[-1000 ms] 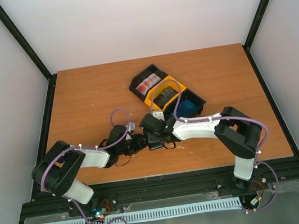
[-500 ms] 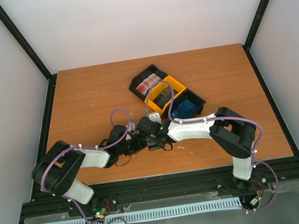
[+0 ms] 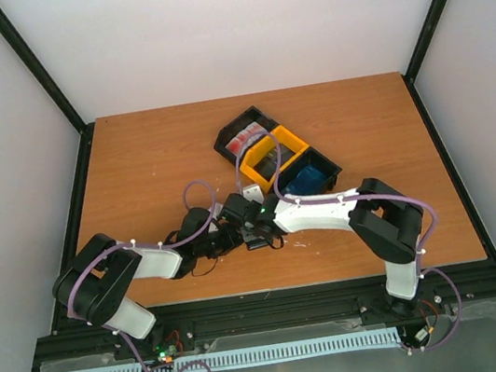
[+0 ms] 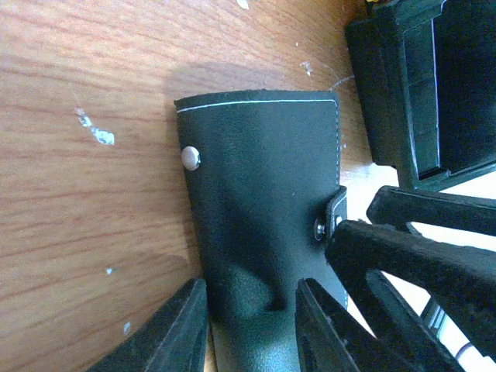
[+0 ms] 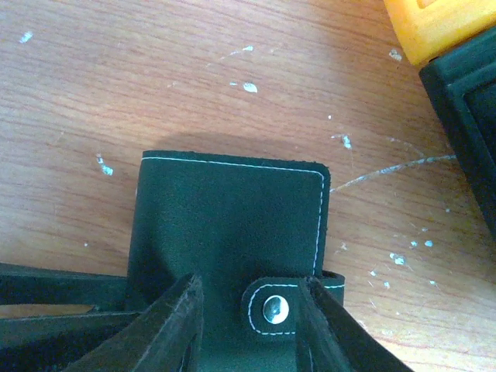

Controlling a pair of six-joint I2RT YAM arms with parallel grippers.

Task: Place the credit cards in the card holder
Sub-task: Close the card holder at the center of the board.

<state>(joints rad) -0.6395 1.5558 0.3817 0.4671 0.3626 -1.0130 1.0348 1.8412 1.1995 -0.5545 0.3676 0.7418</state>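
The card holder (image 5: 225, 225), a closed black wallet with white stitching, lies flat on the wooden table; it also shows in the left wrist view (image 4: 263, 178). Its clasp tab (image 5: 275, 310) is unsnapped. My right gripper (image 5: 252, 325) is open, its jaws either side of the tab. My left gripper (image 4: 252, 333) is open over the wallet's other end, facing the right fingers (image 4: 418, 256). In the top view both grippers (image 3: 237, 235) (image 3: 255, 230) meet over the wallet and hide it. Red-and-white credit cards (image 3: 245, 137) and a blue card (image 3: 306, 179) lie in the bins.
The joined black-yellow-black bins (image 3: 290, 141) stand just behind the grippers, slanting toward the right. The yellow bin's corner (image 5: 442, 23) and a black bin's wall (image 5: 473, 101) are close to the wallet's right side. Black frame rails border the table.
My right wrist has moved left and a little nearer, onto the wallet, uncovering more of the yellow bin. The left arm has stayed put.
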